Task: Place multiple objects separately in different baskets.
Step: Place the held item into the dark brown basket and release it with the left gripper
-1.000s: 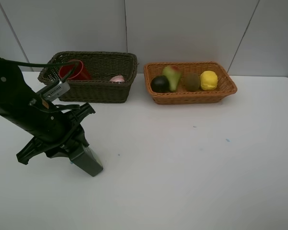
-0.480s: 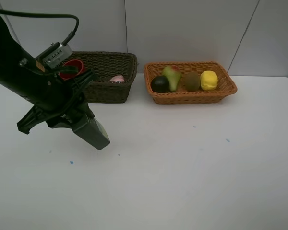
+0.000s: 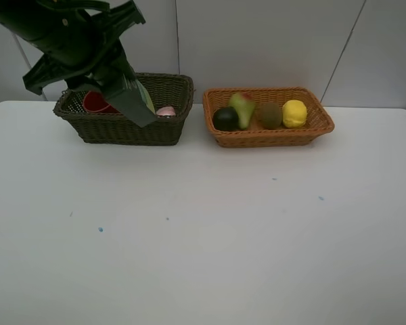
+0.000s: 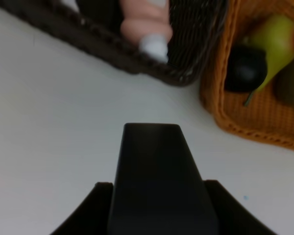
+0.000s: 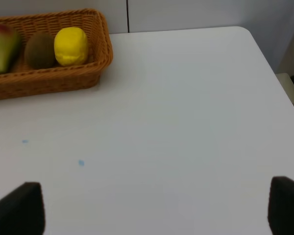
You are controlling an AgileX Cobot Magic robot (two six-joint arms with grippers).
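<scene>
One dark green box [image 3: 130,95] hangs clenched in the left end effector [image 3: 111,78] above the dark brown basket [image 3: 164,128]; rigid, smooth, probably light, gripped across its body, it could slip.

Two rectangular wicker baskets side by side at the back of the white table [image 3: 257,237], dark brown deeper basket [image 3: 132,128] left holding red cup [image 3: 95,103] and small pink bottle [image 3: 166,111], orange-tan shallower basket [image 3: 271,135] right holding, left to right, dark round fruit [image 3: 225,119], green-red pear [image 3: 242,108], brown kiwi [image 3: 271,115], yellow lemon [image 3: 294,113], dark green box [image 3: 132,98] tilted above the left basket.
</scene>
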